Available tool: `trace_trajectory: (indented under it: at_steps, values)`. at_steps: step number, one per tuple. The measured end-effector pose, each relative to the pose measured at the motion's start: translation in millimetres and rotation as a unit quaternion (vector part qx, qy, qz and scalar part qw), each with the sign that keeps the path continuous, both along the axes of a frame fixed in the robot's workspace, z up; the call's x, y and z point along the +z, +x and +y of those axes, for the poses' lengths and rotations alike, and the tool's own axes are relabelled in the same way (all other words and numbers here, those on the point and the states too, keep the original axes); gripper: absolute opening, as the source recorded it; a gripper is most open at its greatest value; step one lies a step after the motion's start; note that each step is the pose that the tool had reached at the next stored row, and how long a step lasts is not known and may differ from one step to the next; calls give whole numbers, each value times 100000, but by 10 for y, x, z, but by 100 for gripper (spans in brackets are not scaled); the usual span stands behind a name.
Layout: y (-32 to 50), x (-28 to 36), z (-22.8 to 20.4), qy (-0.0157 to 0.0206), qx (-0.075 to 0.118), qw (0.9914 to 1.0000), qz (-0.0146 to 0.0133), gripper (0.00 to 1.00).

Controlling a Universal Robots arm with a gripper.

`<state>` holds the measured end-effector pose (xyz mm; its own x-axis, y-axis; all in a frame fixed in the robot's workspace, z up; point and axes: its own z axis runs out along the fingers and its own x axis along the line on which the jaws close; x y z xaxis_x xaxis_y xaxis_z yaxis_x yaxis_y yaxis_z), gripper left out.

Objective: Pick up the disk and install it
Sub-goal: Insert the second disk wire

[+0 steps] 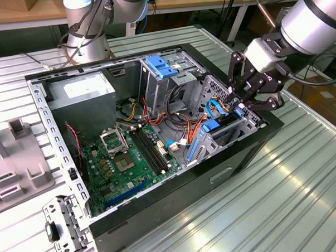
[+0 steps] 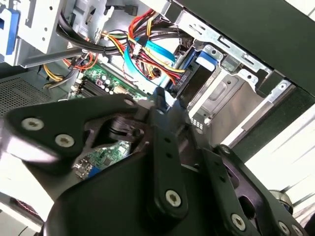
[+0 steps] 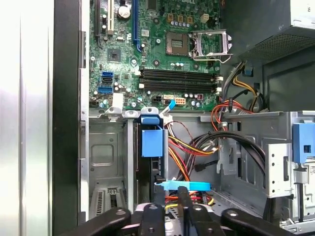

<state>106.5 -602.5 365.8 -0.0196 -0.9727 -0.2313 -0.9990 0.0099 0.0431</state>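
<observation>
One disk (image 3: 151,142) stands on edge in the drive cage (image 3: 106,157) of the open computer case, blue rail uppermost. The arm's fingers (image 3: 158,206) sit nearly together just beside it, gripping nothing visible. The disk is judged dense, rigid and shock-sensitive; take hold across the plastic rails.

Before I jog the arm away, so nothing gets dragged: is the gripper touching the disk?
Cannot tell. In the exterior view the gripper overlaps the disk in its bay; neither wrist view shows contact or a gap plainly.
</observation>
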Motion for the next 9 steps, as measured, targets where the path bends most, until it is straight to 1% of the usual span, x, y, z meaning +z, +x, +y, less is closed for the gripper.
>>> trace_trajectory:
  at_steps: [1,2,3,4,6,9]
  values:
    - [0,0,0,73,-2,100000,2,22]
    - [0,-4,0,168,-1,100000,23,15]
    - [1,-9,0,242,1,100000,49,15]
    - [1,-24,0,310,0,99999,120,11]
    - [2,-59,0,309,1,99999,253,11]
    - [6,-126,-1,301,0,99998,548,11]
